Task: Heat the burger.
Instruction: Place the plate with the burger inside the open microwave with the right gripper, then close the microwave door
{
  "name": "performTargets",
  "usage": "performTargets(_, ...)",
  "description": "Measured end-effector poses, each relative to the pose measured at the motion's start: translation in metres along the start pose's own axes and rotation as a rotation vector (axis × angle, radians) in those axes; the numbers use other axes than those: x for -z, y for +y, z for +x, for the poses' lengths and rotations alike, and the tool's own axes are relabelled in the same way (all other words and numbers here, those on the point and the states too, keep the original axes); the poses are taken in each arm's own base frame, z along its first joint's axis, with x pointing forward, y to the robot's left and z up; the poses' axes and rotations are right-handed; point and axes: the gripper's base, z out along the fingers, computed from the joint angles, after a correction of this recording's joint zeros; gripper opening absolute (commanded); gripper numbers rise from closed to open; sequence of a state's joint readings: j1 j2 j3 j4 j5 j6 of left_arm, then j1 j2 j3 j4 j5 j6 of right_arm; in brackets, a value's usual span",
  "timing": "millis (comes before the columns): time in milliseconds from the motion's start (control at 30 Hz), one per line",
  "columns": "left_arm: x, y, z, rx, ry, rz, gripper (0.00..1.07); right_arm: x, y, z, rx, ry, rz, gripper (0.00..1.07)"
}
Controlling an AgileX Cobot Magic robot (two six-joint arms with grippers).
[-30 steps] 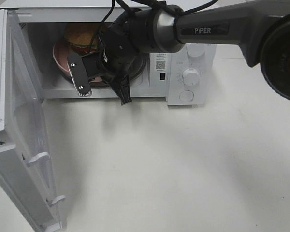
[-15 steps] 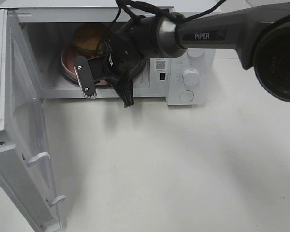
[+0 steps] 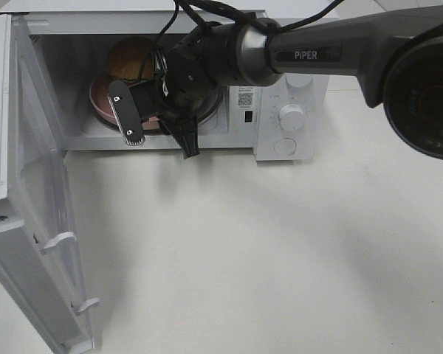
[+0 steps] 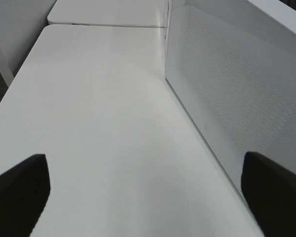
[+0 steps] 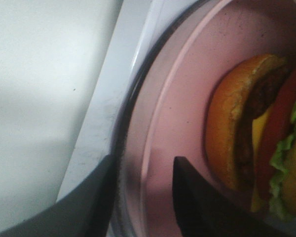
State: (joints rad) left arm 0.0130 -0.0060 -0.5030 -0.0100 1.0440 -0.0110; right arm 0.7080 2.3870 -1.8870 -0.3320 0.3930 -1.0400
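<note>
Burger [image 3: 129, 59] sits on pink plate [image 3: 94, 99] inside the microwave [image 3: 292, 81] — loading looks done. Right claw [image 3: 156, 129] at microwave mouth, spread astride plate rim, not pinching. Left claw [image 4: 148, 197] spread, empty, outside the microwave. Remaining — shut door [image 3: 37, 206], start heat.

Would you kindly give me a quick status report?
Left gripper open, empty. Right gripper open, astride rim of plate. Burger on plate inside microwave. Door open.

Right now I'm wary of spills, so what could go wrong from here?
The right gripper straddles the rim of the pink plate; a crooked retreat could hook it and drag the burger out. The microwave door stands wide open; a swinging arm could clip it.
</note>
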Motion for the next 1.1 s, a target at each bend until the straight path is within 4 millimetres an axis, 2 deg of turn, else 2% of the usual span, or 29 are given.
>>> performTargets(200,0.0,0.0,0.0,0.0,0.0,0.0,0.98,0.0,0.002,0.001,0.0,0.015,-0.026,0.5)
performTargets(367,0.0,0.0,0.0,0.0,0.0,0.0,0.98,0.002,0.002,0.002,-0.046,0.022,-0.035,0.6)
performTargets(567,0.0,0.0,0.0,0.0,0.0,0.0,0.98,0.007,-0.001,0.002,-0.081,0.019,-0.023,0.64)
performTargets(700,0.0,0.0,0.0,0.0,0.0,0.0,0.98,0.019,0.002,0.003,-0.093,-0.002,-0.004,0.66)
performTargets(967,0.0,0.0,0.0,0.0,0.0,0.0,0.98,0.028,0.016,0.007,-0.087,-0.002,-0.032,0.72)
performTargets(1100,0.0,0.0,0.0,0.0,0.0,0.0,0.98,0.039,0.012,0.007,-0.119,-0.02,0.005,0.77)
